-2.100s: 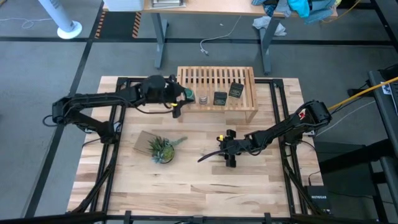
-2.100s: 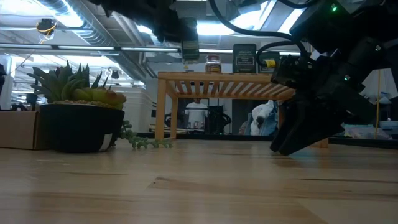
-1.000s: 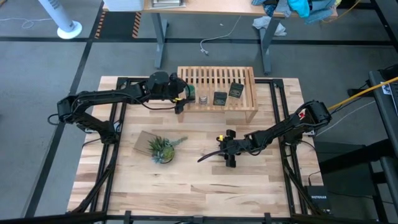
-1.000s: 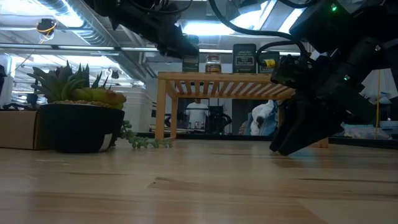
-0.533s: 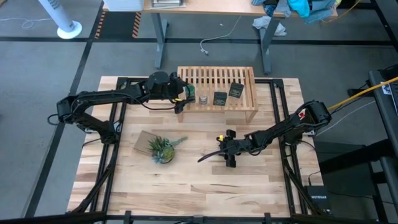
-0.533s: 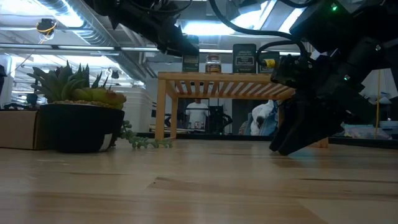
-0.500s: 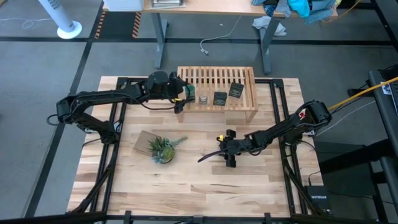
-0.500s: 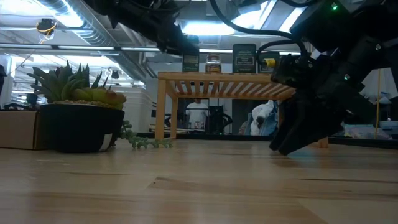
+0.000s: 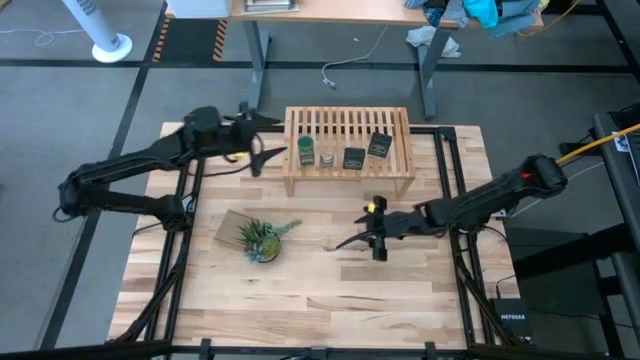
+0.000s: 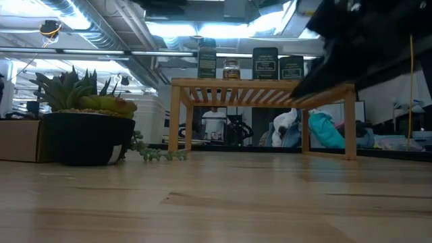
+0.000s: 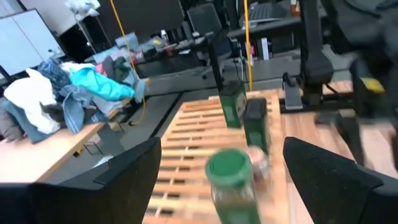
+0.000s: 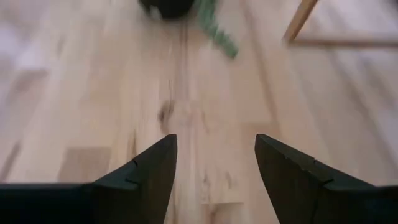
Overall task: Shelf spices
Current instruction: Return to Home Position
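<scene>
**Wood shelf (image 9: pixel 348 120) carries all four spices (image 9: pixel 353 157)**

Green-capped jar (image 9: pixel 305 151), tiny jar (image 9: pixel 326 158) and two dark tins (image 9: pixel 379 146) stand in a row along the shelf's near edge, so we judge shelving done. Left hand (image 9: pixel 262 143), off the shelf's left end, gapes wide, and right hand (image 9: pixel 355 245), over the table's (image 9: pixel 300 290) middle, is part open, both empty.

Left pincer (image 9: pixel 256 140) has come away from the green-capped jar (image 9: pixel 305 152) and backed off the shelf (image 9: pixel 347 122). It now sits out past the shelf's left end, fingers spread with nothing between them. The jar stands alone on the slats. I read the right pincer (image 9: pixel 345 241) as lifted from the bench (image 9: pixel 300 290) and shifted slightly right. In the low view it no longer covers the right leg (image 10: pixel 349 121) of the shelf.
</scene>
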Controlling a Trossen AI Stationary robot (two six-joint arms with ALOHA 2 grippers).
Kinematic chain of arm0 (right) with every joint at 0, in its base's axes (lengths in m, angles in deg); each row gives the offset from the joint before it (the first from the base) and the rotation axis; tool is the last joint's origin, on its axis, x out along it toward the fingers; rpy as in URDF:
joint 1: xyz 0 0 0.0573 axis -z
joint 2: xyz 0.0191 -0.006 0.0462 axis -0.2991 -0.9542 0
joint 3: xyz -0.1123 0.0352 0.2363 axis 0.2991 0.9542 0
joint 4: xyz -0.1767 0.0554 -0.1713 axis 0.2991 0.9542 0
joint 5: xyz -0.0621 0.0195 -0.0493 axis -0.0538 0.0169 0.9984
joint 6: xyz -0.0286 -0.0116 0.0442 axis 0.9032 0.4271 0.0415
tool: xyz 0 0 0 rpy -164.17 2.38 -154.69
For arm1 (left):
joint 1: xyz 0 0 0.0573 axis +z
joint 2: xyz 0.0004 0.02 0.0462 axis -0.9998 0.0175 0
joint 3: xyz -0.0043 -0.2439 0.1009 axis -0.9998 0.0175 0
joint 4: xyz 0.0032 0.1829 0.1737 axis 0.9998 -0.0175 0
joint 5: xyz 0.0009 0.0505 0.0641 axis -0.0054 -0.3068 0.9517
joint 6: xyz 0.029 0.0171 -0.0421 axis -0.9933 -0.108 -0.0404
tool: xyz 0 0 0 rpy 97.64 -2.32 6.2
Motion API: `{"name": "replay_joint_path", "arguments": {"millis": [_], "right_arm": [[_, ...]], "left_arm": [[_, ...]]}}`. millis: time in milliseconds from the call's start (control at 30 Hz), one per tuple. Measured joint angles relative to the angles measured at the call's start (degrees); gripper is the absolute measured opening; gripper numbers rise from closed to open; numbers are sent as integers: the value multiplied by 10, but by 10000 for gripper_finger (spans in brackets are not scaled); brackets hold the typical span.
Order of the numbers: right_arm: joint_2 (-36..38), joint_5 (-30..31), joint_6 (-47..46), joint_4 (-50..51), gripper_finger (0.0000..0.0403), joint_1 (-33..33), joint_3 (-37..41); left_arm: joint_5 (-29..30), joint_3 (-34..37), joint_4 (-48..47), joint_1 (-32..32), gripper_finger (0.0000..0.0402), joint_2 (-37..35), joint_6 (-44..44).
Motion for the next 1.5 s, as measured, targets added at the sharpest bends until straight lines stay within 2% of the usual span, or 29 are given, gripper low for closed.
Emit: {"name": "replay_joint_path", "arguments": {"millis": [100, 233, 400, 533, 700, 967, 1067, 1200, 1500], "right_arm": [[74, 14, 0, 44, 223, 0, 0], [181, 19, 0, 113, 223, 0, 0], [296, 0, 12, 158, 223, 0, 0], [377, -12, 25, 167, 223, 0, 24], [470, -16, 20, 157, 223, 0, 89], [599, -75, 17, 83, 223, 0, 195], [636, -86, 17, 64, 223, 0, 230], [676, -86, 17, 61, 223, 0, 263], [720, -97, 18, 53, 223, 0, 304]], "left_arm": [[0, 0, -73, 0, 330, -50, 4], [-1, 0, -186, -1, 331, -106, 56], [-5, 0, -310, -27, 331, -146, 79], [-12, 39, -322, -66, 331, -171, 84], [-12, 130, -261, -98, 331, -213, 104], [-14, 293, -57, -126, 331, -281, 134], [-39, 346, 23, -132, 331, -297, 137], [-72, 406, 110, -135, 331, -306, 151], [-77, 521, 267, -153, 331, -305, 185]]}}
